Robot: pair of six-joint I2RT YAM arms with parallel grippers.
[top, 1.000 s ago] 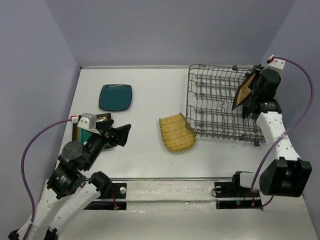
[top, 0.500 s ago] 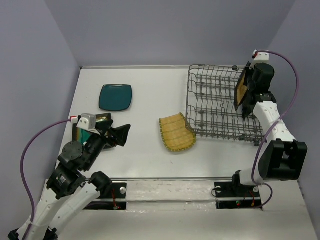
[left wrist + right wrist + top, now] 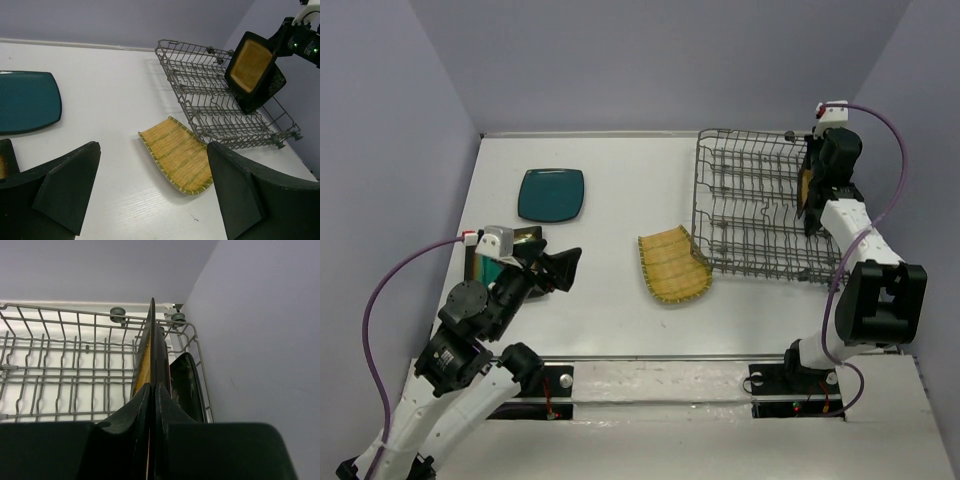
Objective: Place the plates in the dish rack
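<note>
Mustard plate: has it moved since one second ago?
Yes: the mustard plate turned from tilted to upright, edge-on, over the rack's right end.

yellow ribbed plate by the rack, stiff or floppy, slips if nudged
Probably stiff: the yellow ribbed square plate holds its upturned rims, one corner seemingly propped on the grey wire dish rack. A nudge would likely drop it flat, sliding on the smooth white table.

The right gripper (image 3: 151,390) grips an edge-up plate (image 3: 251,59) at the dish rack's (image 3: 750,215) right end. Just right of it, a second plate (image 3: 186,385) stands in the rack. Ahead of the left gripper (image 3: 558,268), a ribbed plate (image 3: 672,265) leans on the rack's corner. A flat plate (image 3: 551,195) lies ahead-left.
</note>
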